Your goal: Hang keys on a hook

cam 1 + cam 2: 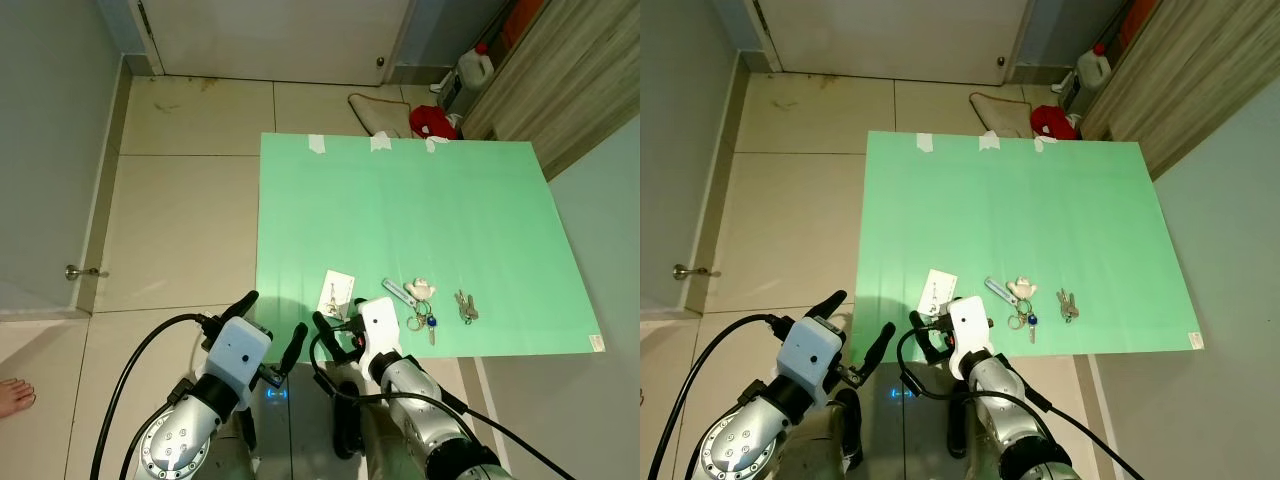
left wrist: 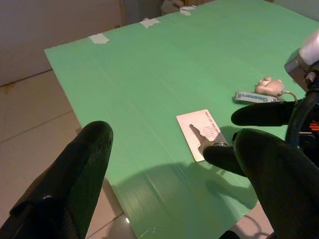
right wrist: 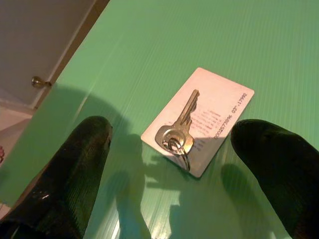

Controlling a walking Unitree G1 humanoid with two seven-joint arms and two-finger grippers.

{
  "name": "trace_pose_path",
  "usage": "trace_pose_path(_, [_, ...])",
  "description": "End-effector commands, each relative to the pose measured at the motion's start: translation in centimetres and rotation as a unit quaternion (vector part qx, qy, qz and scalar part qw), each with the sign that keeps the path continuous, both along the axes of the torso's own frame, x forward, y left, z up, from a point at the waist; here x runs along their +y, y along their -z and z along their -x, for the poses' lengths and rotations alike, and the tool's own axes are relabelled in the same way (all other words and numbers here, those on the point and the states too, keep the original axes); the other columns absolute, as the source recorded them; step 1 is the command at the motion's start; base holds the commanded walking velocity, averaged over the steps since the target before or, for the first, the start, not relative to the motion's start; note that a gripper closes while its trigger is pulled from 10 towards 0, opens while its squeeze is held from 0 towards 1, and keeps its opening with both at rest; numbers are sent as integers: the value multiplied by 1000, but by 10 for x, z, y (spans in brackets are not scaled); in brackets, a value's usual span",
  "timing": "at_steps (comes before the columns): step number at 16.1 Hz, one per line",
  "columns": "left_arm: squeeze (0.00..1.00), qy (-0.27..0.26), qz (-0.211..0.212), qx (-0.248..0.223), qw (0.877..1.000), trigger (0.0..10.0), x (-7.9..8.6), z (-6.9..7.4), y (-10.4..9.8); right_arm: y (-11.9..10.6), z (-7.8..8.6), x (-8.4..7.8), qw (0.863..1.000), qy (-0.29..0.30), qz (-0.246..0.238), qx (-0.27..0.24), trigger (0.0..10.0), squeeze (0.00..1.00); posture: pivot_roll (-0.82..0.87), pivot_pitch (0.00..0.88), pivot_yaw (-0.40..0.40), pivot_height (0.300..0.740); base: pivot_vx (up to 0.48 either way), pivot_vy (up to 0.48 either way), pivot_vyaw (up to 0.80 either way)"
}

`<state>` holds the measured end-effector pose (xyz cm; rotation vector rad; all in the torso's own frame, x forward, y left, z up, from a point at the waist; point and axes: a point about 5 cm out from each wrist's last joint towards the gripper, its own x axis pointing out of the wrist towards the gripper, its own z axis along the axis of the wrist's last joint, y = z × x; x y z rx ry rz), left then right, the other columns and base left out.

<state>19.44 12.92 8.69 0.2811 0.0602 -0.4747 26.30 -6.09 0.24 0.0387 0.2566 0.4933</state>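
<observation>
A green board (image 1: 400, 200) forms a table top above the tiled floor. Near its front edge a single silver key (image 3: 180, 130) with a ring rests on a white card (image 3: 222, 112). To the right lie a keychain with a blue strap and a pale plush (image 1: 415, 293), then a small bunch of keys (image 1: 465, 306). My right gripper (image 1: 338, 318) hovers open just above the card, one finger on each side of the key. My left gripper (image 1: 272, 318) is open too, off the board's front left corner, holding nothing.
A white door (image 1: 270, 35) closes the far end. A white jug (image 1: 473, 72), a red item (image 1: 432, 120) and a cloth (image 1: 380, 110) sit beyond the board. A wooden panel (image 1: 570, 80) runs along the right. A person's foot (image 1: 12, 395) is at the left.
</observation>
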Motion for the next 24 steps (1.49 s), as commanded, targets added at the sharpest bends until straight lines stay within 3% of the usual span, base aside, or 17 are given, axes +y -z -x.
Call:
trace_pose_path(1, [0, 8, -2, 21, 1000, 10000, -5, 6, 9, 12, 9, -3, 999, 6, 8, 33, 10000, 0, 218, 351, -129, 740, 0, 0, 0])
trace_pose_path(3, [0, 7, -2, 20, 1000, 10000, -5, 5, 9, 13, 9, -2, 999, 6, 8, 36, 10000, 0, 218, 351, -128, 740, 0, 0, 0])
trace_pose_path(4, [0, 8, -2, 19, 1000, 10000, -5, 5, 9, 13, 10, 1, 999, 6, 8, 37, 2157, 0, 218, 353, -129, 740, 0, 0, 0])
trace_pose_path(5, [0, 8, -2, 19, 1000, 10000, -5, 5, 9, 13, 10, 1, 999, 7, 9, 36, 0, 0, 218, 353, -129, 740, 0, 0, 0])
trace_pose_path(19, [0, 11, -5, 17, 1000, 10000, -6, 4, 9, 17, 13, 1, 999, -1, 12, 51, 0, 0, 230, 347, -127, 740, 0, 0, 0])
trace_pose_path(24, [0, 8, -7, 21, 1000, 10000, -4, 8, 10, 20, 17, 11, 998, -10, 11, 59, 0, 0, 236, 365, -124, 740, 0, 0, 0])
